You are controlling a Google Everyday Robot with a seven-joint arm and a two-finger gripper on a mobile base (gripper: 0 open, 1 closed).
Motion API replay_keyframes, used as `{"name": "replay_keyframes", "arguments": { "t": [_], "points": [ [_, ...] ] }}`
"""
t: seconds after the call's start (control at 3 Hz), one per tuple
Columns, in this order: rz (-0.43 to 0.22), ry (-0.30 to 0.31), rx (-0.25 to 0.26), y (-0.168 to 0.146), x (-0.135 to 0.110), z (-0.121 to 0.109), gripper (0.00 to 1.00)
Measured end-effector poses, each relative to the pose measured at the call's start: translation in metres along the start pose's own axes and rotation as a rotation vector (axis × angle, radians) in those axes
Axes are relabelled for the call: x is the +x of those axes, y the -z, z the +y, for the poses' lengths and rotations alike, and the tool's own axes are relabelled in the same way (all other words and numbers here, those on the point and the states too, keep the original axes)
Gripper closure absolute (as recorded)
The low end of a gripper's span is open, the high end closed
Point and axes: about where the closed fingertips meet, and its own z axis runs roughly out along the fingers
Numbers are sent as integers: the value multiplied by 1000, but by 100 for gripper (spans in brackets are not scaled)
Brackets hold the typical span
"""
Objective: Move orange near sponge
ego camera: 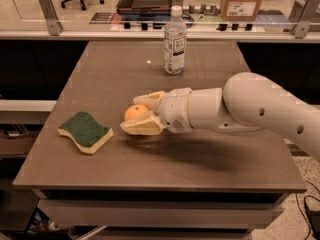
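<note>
We see the orange (136, 112), round, smooth and bright, near the sponge (85, 131) but apart from it, on the side toward the arm. Our gripper (131, 114) reaches in from that same side, its two cream fingers (144, 127) opening around the orange. The sponge shows a wavy dark green top over pale yellow foam.

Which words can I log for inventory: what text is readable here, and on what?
Label on the water bottle: too blurred to read.
Sticker on the cardboard box: too blurred to read.
No text on the orange, the sponge, or the claw releasing the orange mid-table.
</note>
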Motion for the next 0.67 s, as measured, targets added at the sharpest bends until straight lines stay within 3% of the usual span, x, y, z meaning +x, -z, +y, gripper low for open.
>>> {"name": "replay_keyframes", "arguments": {
  "t": [0.33,0.67],
  "points": [
    [0,4,-4,-2,-2,2,0],
    [1,4,-4,-2,-2,2,0]
  ]
}}
